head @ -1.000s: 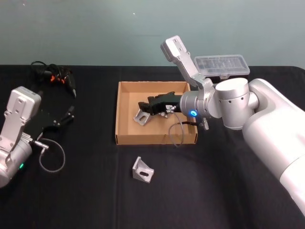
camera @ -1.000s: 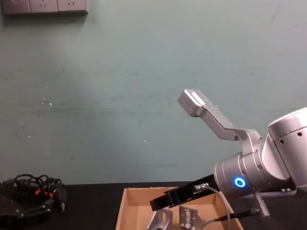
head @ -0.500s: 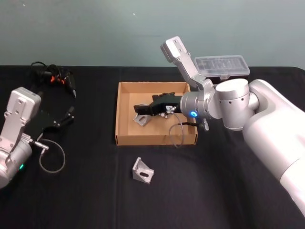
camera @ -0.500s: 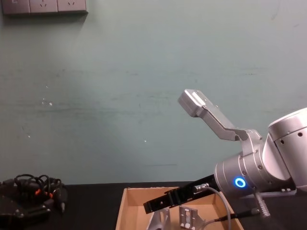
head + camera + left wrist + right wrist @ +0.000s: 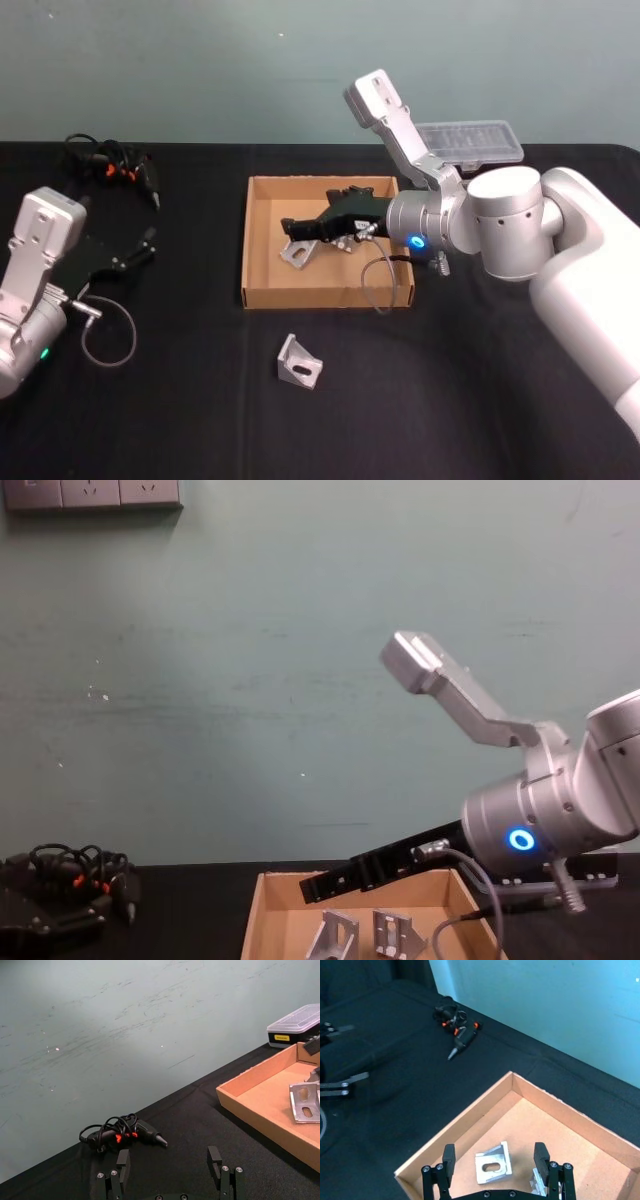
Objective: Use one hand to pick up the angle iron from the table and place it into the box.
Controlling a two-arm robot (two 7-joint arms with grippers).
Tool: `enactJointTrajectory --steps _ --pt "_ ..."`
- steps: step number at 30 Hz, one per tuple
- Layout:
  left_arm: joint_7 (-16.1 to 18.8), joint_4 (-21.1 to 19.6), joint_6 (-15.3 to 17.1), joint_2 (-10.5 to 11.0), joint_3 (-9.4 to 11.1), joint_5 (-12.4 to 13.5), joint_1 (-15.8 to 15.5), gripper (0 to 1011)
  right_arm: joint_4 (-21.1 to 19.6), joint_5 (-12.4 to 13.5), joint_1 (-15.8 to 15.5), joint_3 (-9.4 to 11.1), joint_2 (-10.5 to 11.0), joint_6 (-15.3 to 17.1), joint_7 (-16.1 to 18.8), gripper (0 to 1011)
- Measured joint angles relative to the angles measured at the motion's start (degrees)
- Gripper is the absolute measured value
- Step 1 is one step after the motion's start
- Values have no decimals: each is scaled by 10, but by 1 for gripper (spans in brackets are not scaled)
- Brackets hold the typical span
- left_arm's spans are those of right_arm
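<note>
- Right gripper (image 5: 292,226) hung over the left half of the box (image 5: 246,262), fingers (image 5: 449,1157) spread apart and holding nothing.
- From the chest view, the right gripper (image 5: 312,886) sat above the box rim (image 5: 254,916), clear of the parts inside.
- One bracket (image 5: 297,253) lay on the box floor just beneath the open fingers. In the right wrist view this bracket (image 5: 493,1165) showed between the two fingers, lower down, not touched.
- Second bracket (image 5: 393,932) stood close beside the first (image 5: 338,937) inside the box. Could not tell whether the two touched.
- Third bracket (image 5: 300,361) lay on the table (image 5: 180,410), outside the box, near its front wall but apart from it.
- Left gripper (image 5: 140,247) was parked low at the left side of the table, well apart from the box. Its fingers (image 5: 215,1157) stood apart and empty.
- Black tool with a coiled cable (image 5: 112,163) lay at the far left of the table.
- Black case with a clear lid (image 5: 470,143) sat beyond the box's far right corner, partly behind the right arm.
</note>
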Motion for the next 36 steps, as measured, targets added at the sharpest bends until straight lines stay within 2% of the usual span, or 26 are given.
enactJointTrajectory --steps 5,8,9,14,16,17,20,25,28,32,36 --pt "0 0 0 0 0 0 0 1011 -56 1 -24 6 21 10 0 1004" --pt "0 0 0 0 0 0 0 1011 -107 7 -50 12 43 18 0 1004" --pt "0 0 0 0 0 0 0 1011 -107 7 -50 12 43 18 0 1004" --pt "0 0 0 0 0 0 0 1011 -188 19 -94 21 79 30 0 1004" --pt "0 0 0 0 0 0 0 1011 -196 20 -99 22 83 31 0 1004" --pt "0 0 0 0 0 0 0 1012 -218 25 -110 24 93 36 0 1004" --pt "0 0 0 0 0 0 0 1011 -242 30 -123 24 106 41 1 1004" --pt "0 0 0 0 0 0 0 1012 -284 39 -143 19 129 47 9 1004" --pt "0 0 0 0 0 0 0 1011 -313 44 -157 11 152 49 19 1004" --pt "0 0 0 0 0 0 0 1011 -330 42 -156 -5 172 54 34 1004" --pt "0 0 0 0 0 0 0 1011 -333 38 -141 -20 189 65 48 1004"
